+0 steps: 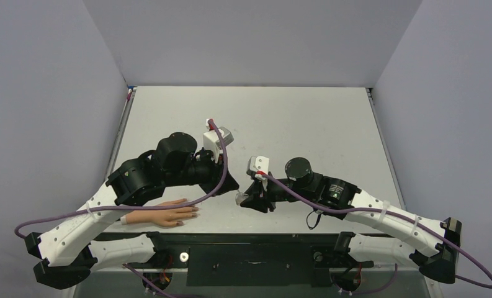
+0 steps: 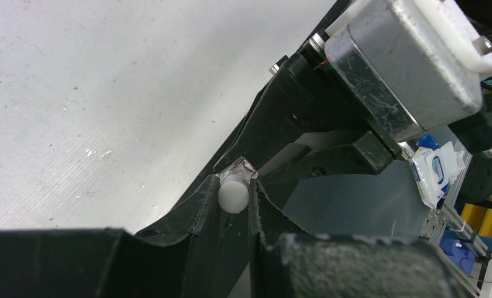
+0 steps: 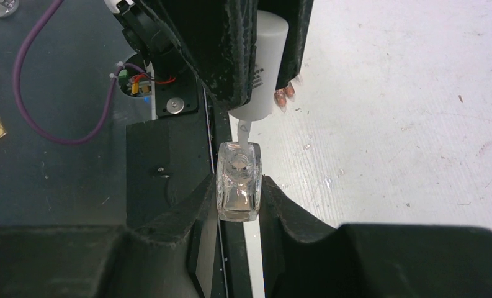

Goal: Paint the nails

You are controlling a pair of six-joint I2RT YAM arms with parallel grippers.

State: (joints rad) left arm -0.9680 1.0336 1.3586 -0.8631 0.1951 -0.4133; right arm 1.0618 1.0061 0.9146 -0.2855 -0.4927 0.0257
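Right wrist cam: got the right end effector (image 3: 238, 194) clamped on the small clear glass bottle (image 3: 237, 183), left end effector (image 2: 234, 197) pinched on the white cap (image 2: 233, 194) just above its mouth. Over on top external, can spot the peach fake hand (image 1: 162, 214) flat at the near edge of the worktop (image 1: 305, 118), dark nails (image 1: 192, 212) pointing right, a bit left of the bottle.

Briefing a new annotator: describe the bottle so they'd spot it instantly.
Find the right gripper near the table's front edge. Clamped in it is the bottle: small, square, clear glass, uncapped. The white cap above it is opaque, held by the left gripper.
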